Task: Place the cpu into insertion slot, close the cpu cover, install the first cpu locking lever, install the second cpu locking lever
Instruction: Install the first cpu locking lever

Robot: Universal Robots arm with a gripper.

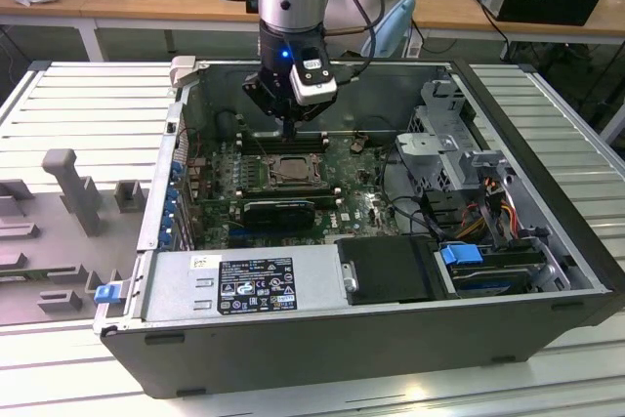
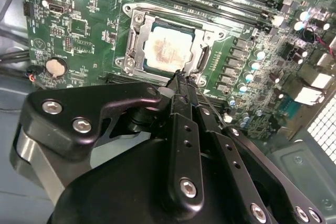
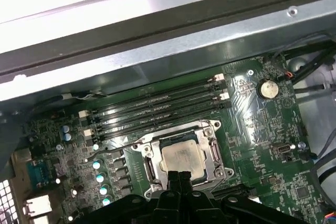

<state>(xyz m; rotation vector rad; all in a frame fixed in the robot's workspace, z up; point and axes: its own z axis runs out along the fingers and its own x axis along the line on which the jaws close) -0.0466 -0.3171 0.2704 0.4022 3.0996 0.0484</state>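
Slippage as the chief worry. From the first wrist view: hand (image 3: 178,176) pressed together into one narrow black tip, nothing visibly pinched, hanging over the socket (image 3: 150,167) and seemingly clear of it. Chip (image 3: 181,158) lying flat inside, square, pale brushed metal on top. Cover (image 3: 181,134) down around it, thin stamped silvery steel with a wide window. Thin springy wire lever (image 3: 113,150) reaching out from the frame toward a row of shiny round capacitors (image 3: 97,178), apparently not latched. Round, slick, narrow: easy to lose under a hard tip. Probable cost of a slide: a knocked capacitor, a gouge in the glossy green board (image 3: 252,129), or a snap-back of the wire.

From the second wrist view: matte black fingers (image 2: 184,129), jointed and bolted with bright screws, closed above the socket rim. Chip (image 2: 167,48) top blotched tan at the middle, smooth otherwise, likely quick to scratch. Off-centre or heavy pressure on the frame: possible tilt of the chip and harm to hidden contacts beneath.

From the exterior view: open case (image 1: 342,358) of dark sheet metal on a ribbed grey tabletop (image 1: 88,114). Socket toward the case's far wall, hand (image 1: 290,132) straight above. Loose cables (image 1: 488,202) by the case wall on the exterior view's right, well apart.
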